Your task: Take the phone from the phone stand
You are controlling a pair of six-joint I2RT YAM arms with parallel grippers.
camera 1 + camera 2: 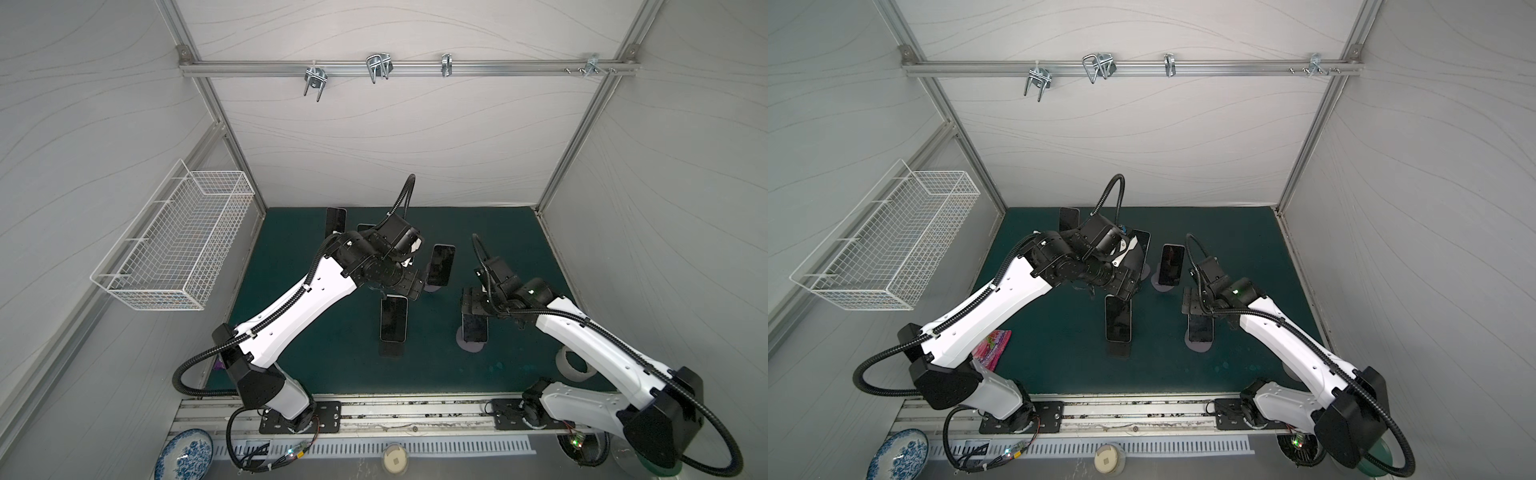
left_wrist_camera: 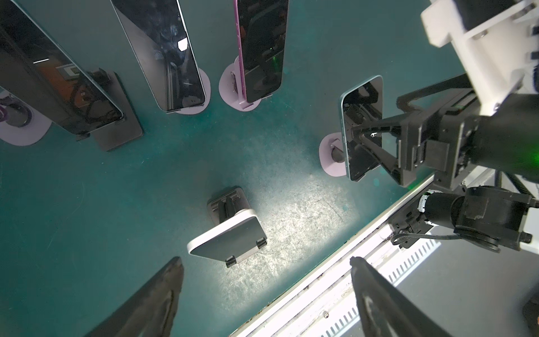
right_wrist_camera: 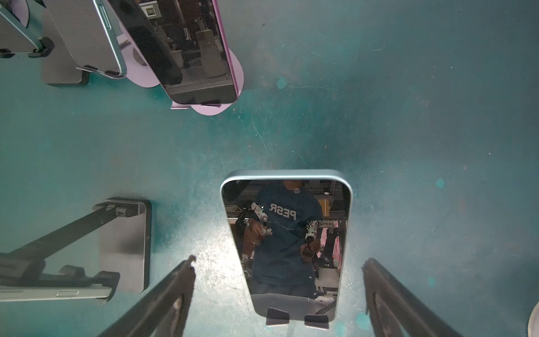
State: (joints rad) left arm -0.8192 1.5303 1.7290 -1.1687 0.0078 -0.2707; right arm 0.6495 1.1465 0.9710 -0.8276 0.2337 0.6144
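Note:
Several dark-screened phones stand upright on stands on the green mat (image 1: 316, 365). My right gripper (image 3: 278, 262) is open and straddles a blue-rimmed phone (image 3: 287, 242), a finger on each side and clear of it. That phone (image 1: 475, 328) rests on a lilac phone stand (image 1: 469, 347). In the left wrist view the right gripper (image 2: 376, 146) reaches over this phone (image 2: 361, 131). My left gripper (image 2: 266, 259) is open and empty, hanging above a white-edged phone (image 2: 227, 236) on a dark stand (image 2: 226, 204), seen in both top views (image 1: 393, 318) (image 1: 1118, 318).
More phones on stands: (image 1: 441, 264), (image 1: 336, 220), (image 1: 1142, 241). A white wire basket (image 1: 174, 249) hangs on the left wall. A tape roll (image 1: 575, 365) lies under the right arm, a pink packet (image 1: 994, 347) by the left arm. Metal rail (image 1: 395, 415) borders the mat's front.

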